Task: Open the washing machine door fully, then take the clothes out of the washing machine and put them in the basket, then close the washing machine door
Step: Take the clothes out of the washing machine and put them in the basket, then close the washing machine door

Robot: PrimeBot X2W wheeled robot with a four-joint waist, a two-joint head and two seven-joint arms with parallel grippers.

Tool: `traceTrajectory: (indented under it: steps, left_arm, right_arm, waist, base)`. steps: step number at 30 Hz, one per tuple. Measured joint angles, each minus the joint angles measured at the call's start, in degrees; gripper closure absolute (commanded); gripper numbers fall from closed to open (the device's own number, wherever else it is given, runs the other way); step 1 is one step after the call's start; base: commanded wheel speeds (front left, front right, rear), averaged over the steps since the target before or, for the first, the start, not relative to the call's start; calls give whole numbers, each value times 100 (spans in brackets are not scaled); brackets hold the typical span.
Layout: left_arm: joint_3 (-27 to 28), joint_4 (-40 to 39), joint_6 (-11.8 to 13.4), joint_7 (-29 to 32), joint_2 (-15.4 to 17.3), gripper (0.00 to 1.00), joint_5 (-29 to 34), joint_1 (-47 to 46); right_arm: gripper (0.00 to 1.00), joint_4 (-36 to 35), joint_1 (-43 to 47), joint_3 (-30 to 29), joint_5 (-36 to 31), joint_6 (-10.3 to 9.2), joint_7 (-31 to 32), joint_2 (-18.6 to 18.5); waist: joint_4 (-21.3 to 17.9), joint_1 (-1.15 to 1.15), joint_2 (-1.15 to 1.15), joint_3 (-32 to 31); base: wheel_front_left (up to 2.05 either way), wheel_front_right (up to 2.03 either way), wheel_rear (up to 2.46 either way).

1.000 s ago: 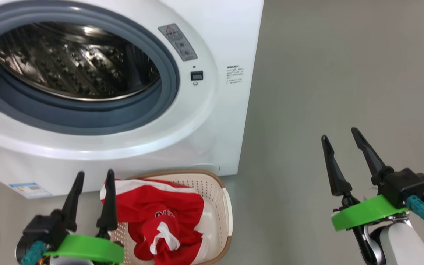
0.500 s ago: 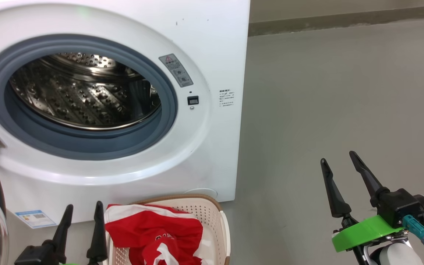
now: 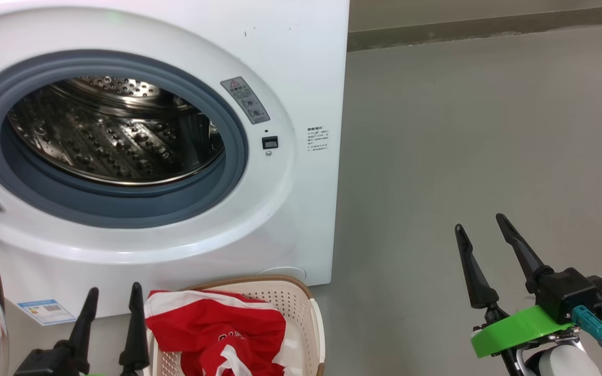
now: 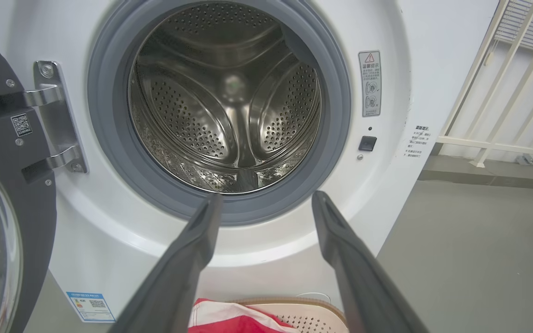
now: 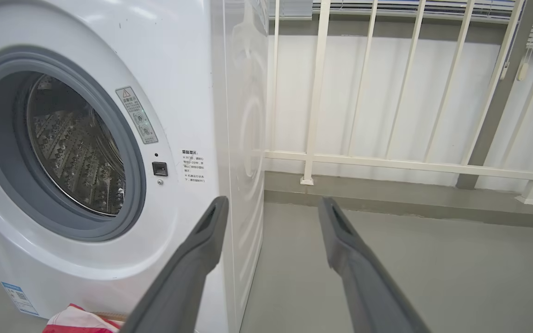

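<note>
Clothes (image 3: 212,324), red with white trim, lie in the basket (image 3: 312,308) just before the washer (image 3: 301,62). The door (image 4: 30,217) hangs open at its left. The left gripper (image 3: 113,291) and right gripper (image 3: 479,223) stand spread, holding nothing. A grey sticker (image 3: 245,100) bears a red warning triangle; its print, seemingly Chinese, is too small to read.

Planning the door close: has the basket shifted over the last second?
No. The basket keeps its place below the washing machine's lower right corner; the whole head view shifted, so the camera moved.
</note>
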Motion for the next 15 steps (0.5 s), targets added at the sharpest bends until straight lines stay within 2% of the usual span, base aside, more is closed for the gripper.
traceTrajectory:
  steps: [7, 15]
  left_arm:
    - [-11, -97, 94, 48, 19, 0, 0, -1]
    - [-51, -121, 99, 53, 63, 0, 0, -1]
  right_arm:
    - [0, -8, 0, 0, -4, 0, 0, 0]
    - [0, -7, -1, 0, -3, 0, 0, 1]
  waist:
    - [4, 0, 0, 54]
    - [37, 0, 0, 101]
  base:
    - [-50, 50, 0]
    - [-152, 152, 0]
